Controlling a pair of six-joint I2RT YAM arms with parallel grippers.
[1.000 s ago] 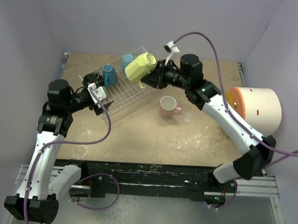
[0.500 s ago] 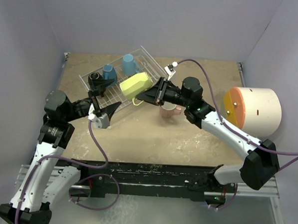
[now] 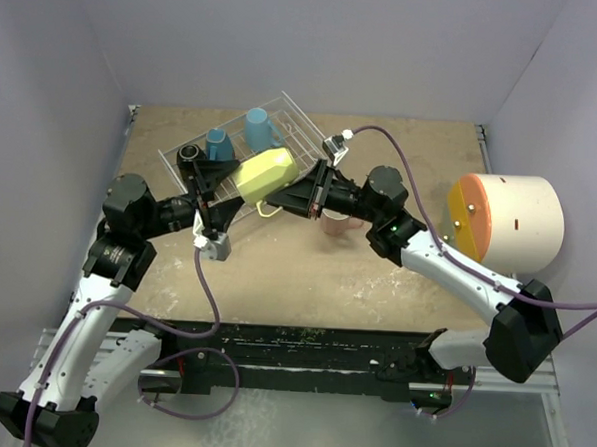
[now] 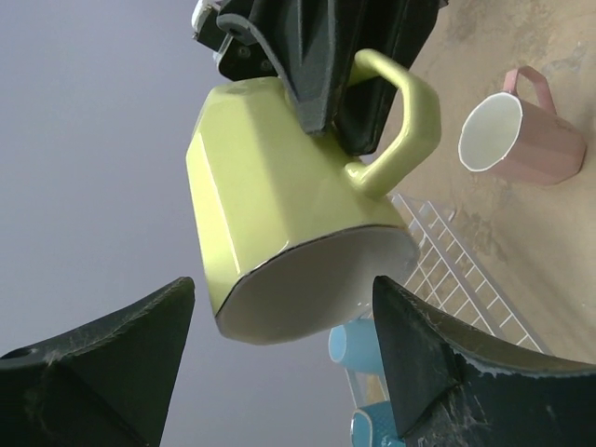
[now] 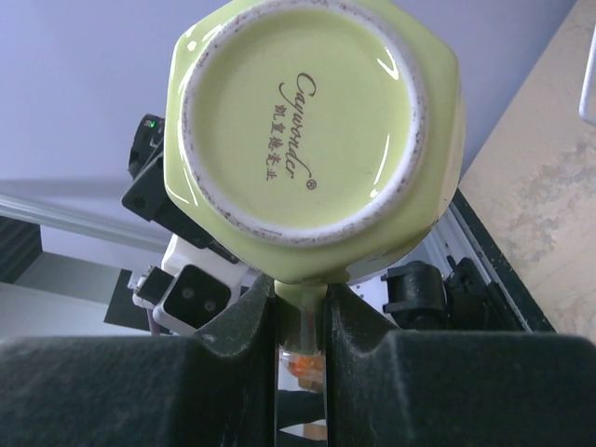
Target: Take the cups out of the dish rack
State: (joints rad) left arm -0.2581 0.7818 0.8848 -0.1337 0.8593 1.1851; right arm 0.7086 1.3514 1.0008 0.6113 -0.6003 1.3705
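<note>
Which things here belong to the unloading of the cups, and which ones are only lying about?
Job: yellow-green cup, pink cup, nearer blue cup, farther blue cup, black cup, dish rack.
Lying about: big cream cylinder.

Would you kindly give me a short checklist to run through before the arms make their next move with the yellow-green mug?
1. Right gripper clamped on the yellow-green mug by its handle: ok.
2. Left gripper open, facing the mug's mouth: ok.
3. Left fingers touching the mug: cannot tell.
4. Pink mug out on the table: ok.
5. Dish rack unloaded: not ok; the black mug and two light blue mugs sit inside.
</note>
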